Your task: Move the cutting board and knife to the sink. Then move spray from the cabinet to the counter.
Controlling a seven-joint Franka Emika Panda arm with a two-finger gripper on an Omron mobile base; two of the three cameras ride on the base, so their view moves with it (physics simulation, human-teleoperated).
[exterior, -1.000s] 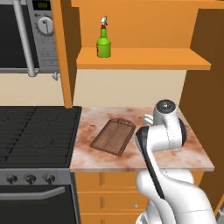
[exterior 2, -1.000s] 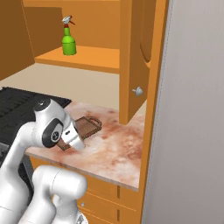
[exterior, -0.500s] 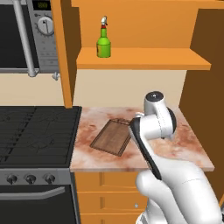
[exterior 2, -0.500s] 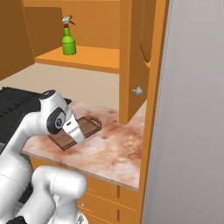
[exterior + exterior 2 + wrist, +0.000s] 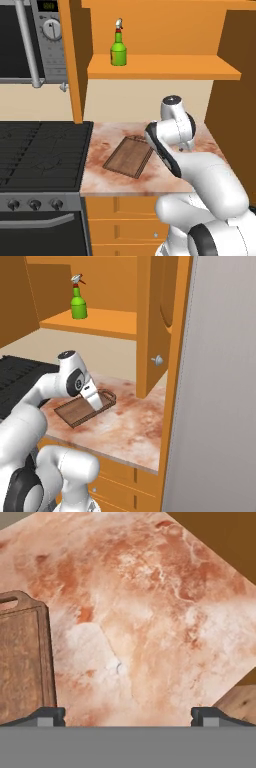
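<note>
Here, from the left base view: cutting board flat on the marbled desk, lying at a slant just right of the black stove top, its far end partly behind the white arm. Spray upright on the inner shelf of the cabinet, well above the desk. Microwave up at the left.

From the right base view: same board on the desk, loop handle toward the open cabinet door with its round knob. Gripper hanging low over the handle end of the board, fingers not clearly told apart here. Spray standing on the shelf, high and to the left.

From the hand view: fingers spread wide, released, nothing between them. Board at the left edge, loop handle pointing up in the picture, one fingertip over its lower corner. Bare marbled desk between the two tips, other tip near the desk's edge.
</note>
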